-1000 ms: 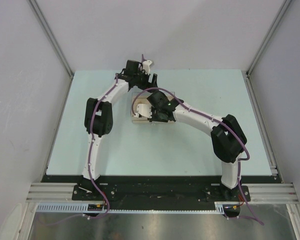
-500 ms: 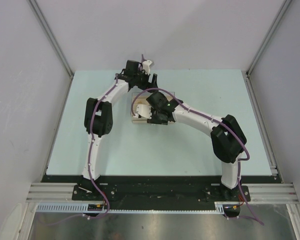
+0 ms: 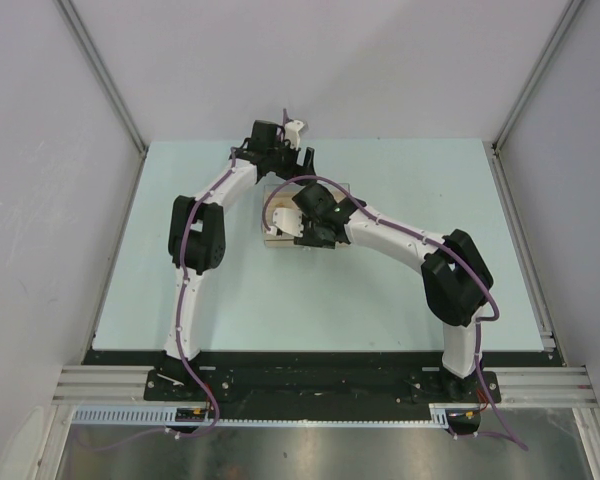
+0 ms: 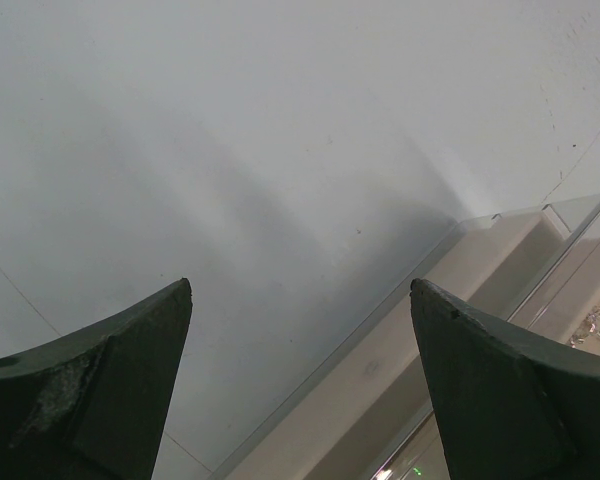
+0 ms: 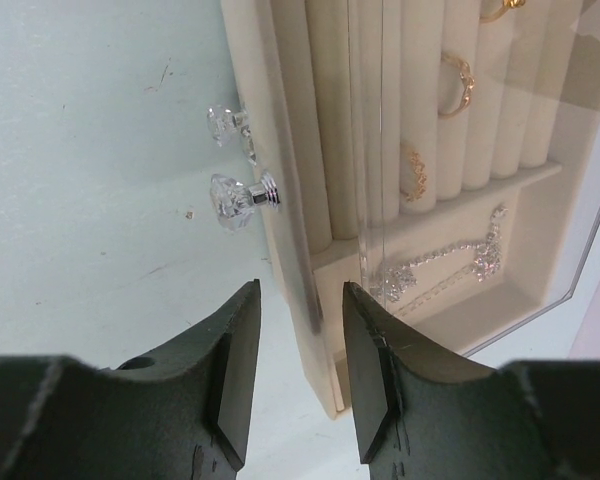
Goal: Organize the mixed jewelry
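Table (image 5: 100,200): pale green, bare beside the beige box (image 5: 270,120).
Left gripper (image 4: 300,290): off the box's far side, raised over the table. Fingers spread wide with nothing between them. A lidded corner of the box shows at the lower right of its camera view.
Knobs (image 5: 242,198): two clear faceted ones on metal stems, on the box's outer front wall, one above the other in the right wrist view.
Ring rolls (image 5: 325,120): padded beige ridges just inside the front wall, side by side.
Clear lid (image 5: 364,180): see-through panel over the box; its edge crosses the rolls.
Gold rings (image 5: 458,85): three visible, each tucked into a slot between rolls, under the lid.
Silvery chain (image 5: 440,268): loose in the open compartment at the end of the rolls.
Right gripper (image 5: 300,292): over the box's near front corner. Fingers a narrow gap apart, the front wall's edge in line with the gap, nothing visibly pinched.
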Tool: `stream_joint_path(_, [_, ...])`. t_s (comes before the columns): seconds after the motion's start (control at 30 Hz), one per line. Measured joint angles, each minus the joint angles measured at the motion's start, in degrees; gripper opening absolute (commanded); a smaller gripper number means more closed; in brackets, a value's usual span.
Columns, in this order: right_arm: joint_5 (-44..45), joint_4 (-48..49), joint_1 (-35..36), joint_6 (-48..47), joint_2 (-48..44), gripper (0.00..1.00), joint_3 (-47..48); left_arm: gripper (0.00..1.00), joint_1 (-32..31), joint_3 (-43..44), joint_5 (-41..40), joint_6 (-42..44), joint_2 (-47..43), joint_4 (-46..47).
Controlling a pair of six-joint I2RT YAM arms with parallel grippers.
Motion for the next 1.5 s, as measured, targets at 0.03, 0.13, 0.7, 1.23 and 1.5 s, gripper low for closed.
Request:
stream_joint_path(0.03, [0.0, 0.0, 0.0, 0.1, 0.0, 0.43, 0.0, 0.95, 0.0, 0.0, 0.0, 0.0, 0.0, 0.0])
stream_joint_path(0.13, [0.0, 0.0, 0.0, 0.4, 0.0, 0.43, 0.0, 0.95, 0.0, 0.0, 0.0, 0.0, 0.0, 0.0])
stream_joint_path(0.7, [0.4, -0.1, 1.1, 2.5, -3.7, 0.46, 0.0, 0.95, -0.1, 0.0, 0.1, 0.0, 0.0, -0.3])
stream_joint_path(1.23, [-6.4, -3.5, 2.0, 5.4, -5.0, 0.46, -1.1, 0.95, -0.1, 0.0, 0.0, 0.0, -0.1, -0.4])
stream_joint_path(1.5, [-8.1, -3.3, 1.8, 5.6, -5.0, 0.45, -2.4, 0.95, -0.2, 0.0, 0.0, 0.1, -0.2, -0.7])
